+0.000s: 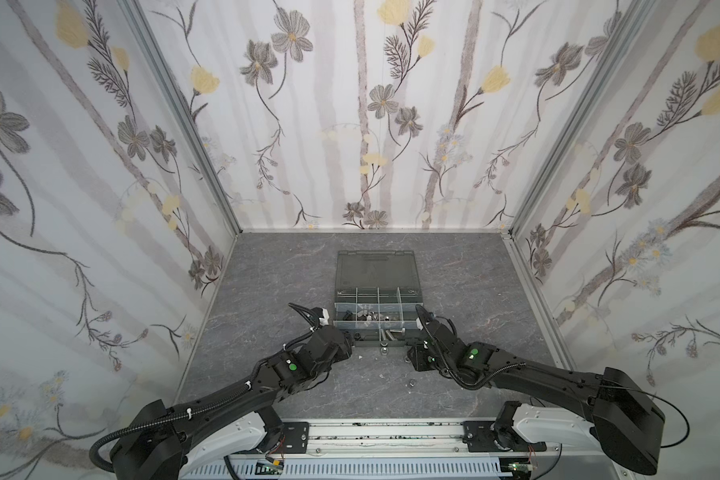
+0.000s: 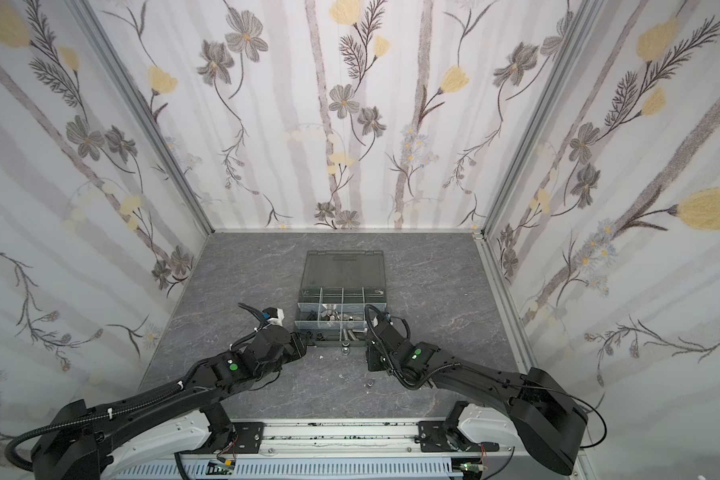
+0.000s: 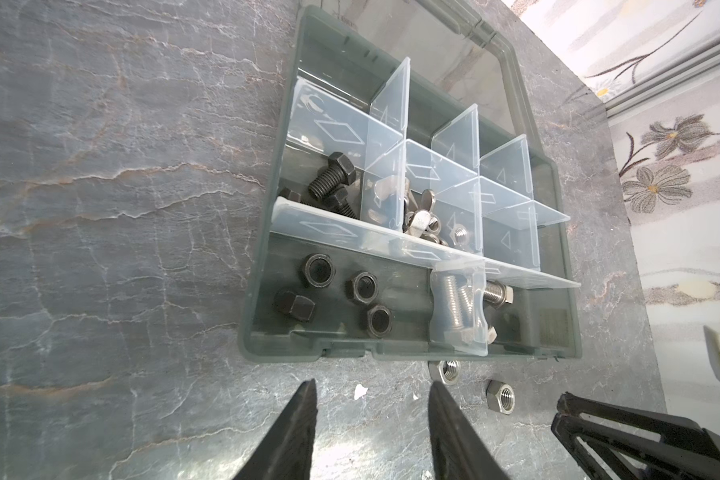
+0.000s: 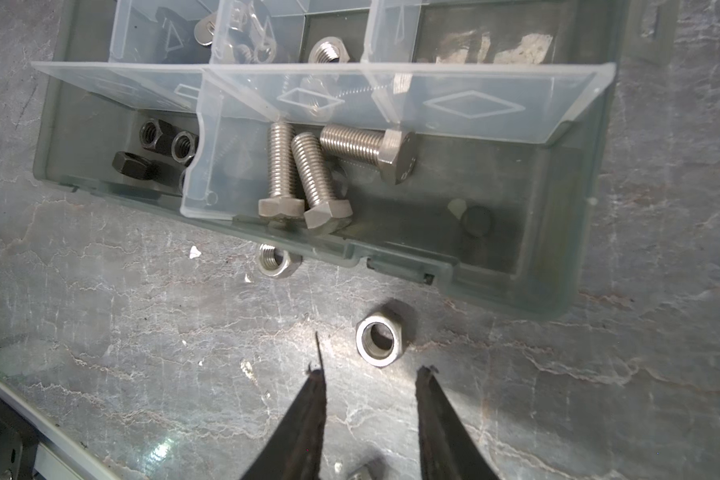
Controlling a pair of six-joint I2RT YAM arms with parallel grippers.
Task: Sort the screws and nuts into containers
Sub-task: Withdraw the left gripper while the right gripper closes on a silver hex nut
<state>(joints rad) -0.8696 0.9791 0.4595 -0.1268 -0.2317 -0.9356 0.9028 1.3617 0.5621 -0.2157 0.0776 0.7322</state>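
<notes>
Left gripper [image 3: 373, 399] and right gripper [image 4: 371, 386]: both part-open, holding nothing; a silver nut [image 4: 378, 340] lies just beyond the right tips.

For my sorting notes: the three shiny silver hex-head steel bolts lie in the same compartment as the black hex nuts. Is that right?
Not quite. The right wrist view shows the three shiny silver hex-head steel bolts in the compartment beside the black hex nuts, with a pale translucent divider between them.

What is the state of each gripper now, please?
Left gripper: open, holding nothing.
Right gripper: open, holding nothing; a silver nut lies just ahead of it.
</notes>
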